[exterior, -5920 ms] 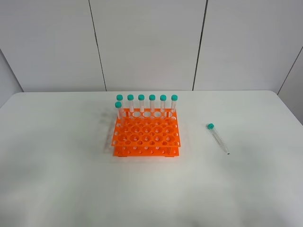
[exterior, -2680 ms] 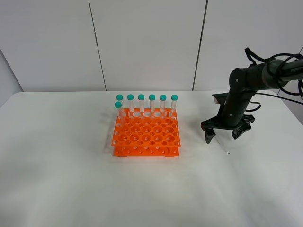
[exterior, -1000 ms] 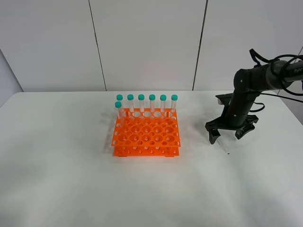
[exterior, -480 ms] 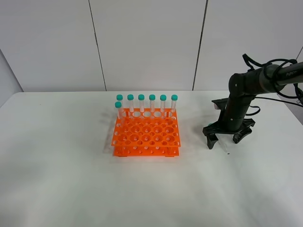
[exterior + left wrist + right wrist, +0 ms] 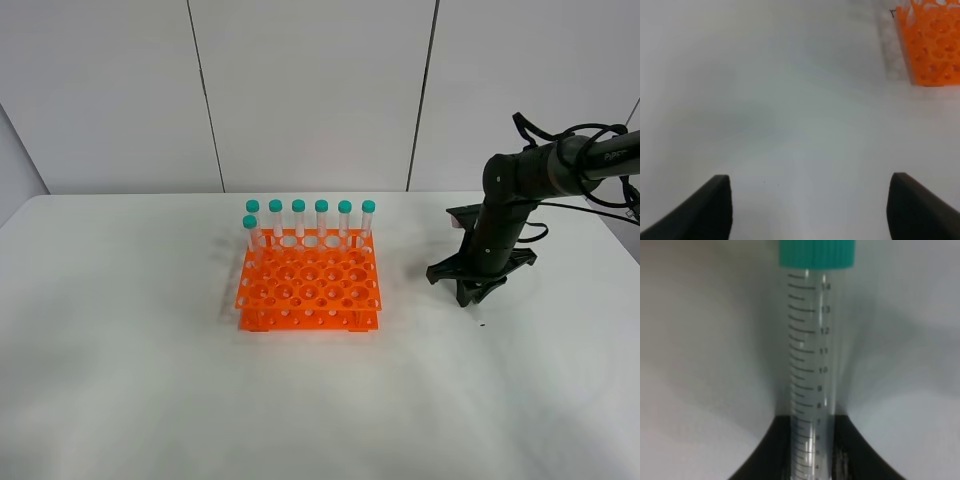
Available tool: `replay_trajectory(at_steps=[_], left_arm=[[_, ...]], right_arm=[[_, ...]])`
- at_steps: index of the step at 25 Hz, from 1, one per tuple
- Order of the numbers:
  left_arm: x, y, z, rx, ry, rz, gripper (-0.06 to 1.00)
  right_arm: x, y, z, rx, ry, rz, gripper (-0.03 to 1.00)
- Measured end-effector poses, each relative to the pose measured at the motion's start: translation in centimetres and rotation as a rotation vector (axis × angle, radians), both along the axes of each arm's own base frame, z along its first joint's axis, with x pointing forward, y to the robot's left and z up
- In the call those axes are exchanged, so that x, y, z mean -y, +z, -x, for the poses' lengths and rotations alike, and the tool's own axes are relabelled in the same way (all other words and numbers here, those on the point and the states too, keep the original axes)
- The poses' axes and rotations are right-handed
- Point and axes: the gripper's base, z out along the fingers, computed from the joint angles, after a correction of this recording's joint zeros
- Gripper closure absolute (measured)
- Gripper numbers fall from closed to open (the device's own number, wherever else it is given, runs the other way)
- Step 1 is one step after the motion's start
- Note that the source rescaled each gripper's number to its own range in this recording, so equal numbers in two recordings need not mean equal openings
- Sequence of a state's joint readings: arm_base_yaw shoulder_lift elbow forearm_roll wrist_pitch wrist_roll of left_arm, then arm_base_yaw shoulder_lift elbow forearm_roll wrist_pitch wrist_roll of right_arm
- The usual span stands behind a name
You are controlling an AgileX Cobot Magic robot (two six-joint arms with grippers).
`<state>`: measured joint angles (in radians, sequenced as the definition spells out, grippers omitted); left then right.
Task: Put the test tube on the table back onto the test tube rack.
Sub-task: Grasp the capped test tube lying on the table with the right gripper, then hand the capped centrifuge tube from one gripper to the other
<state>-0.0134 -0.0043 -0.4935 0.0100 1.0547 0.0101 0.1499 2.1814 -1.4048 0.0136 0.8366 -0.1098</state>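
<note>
Rack: orange test tube rack point(image 5: 308, 290) stands near the middle of the white counter point(image 5: 150, 350), with two tiers of round holes.
Racked tubes: seven teal-capped tubes point(image 5: 321, 222) stand upright at the rack's far side, six along the back row and one just in front of that row's left end.
Test tube: the loose test tube point(image 5: 812, 340) lies on the counter well to the right of the rack and apart from it. The right wrist view shows its teal cap point(image 5: 817, 252) and printed graduation marks.
Right gripper: the right gripper point(image 5: 472, 293) is down at the counter on the rack's right. Its black jaws are closed on the test tube's lower body, one on each side, and the capped end reaches out beyond them.
High view: the test tube is almost wholly hidden under the right gripper here. A small dark speck on the counter just in front of it is only a mark, not the tube's tip.
Left gripper: the left gripper point(image 5: 810, 215) is outside the high view. In its own wrist view the jaws stand wide apart, with only white counter between them and a corner of the rack in sight some way off.
</note>
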Motion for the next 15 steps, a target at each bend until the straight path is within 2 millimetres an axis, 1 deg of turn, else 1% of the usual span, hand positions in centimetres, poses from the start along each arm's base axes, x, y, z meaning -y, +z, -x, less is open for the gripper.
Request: replay_trajectory(at_steps=[4,5,7,8,11,13,15], left_arm=[[0.0,0.0,0.0,0.0,0.0,0.0,0.01],[0.0,0.0,0.0,0.0,0.0,0.0,0.01],[0.0,0.0,0.0,0.0,0.0,0.0,0.01],[0.0,0.0,0.0,0.0,0.0,0.0,0.01],[0.0,0.0,0.0,0.0,0.0,0.0,0.01],[0.0,0.0,0.0,0.0,0.0,0.0,0.01],[0.0,0.0,0.0,0.0,0.0,0.0,0.01]], right_arm=[[-0.1,0.0,0.0,-0.002,0.029,-0.004,0.96],[0.0,0.3,0.0,0.003,0.031,-0.005,0.96],[0.0,1.5,0.1,0.024,0.032,-0.007,0.96],[0.0,2.6,0.1,0.046,0.032,-0.01,0.96],[0.1,6.6,0.6,0.128,0.035,-0.018,0.96],[0.2,9.4,1.7,0.184,0.036,-0.026,0.96],[0.5,11.3,3.3,0.216,0.036,-0.03,0.96]])
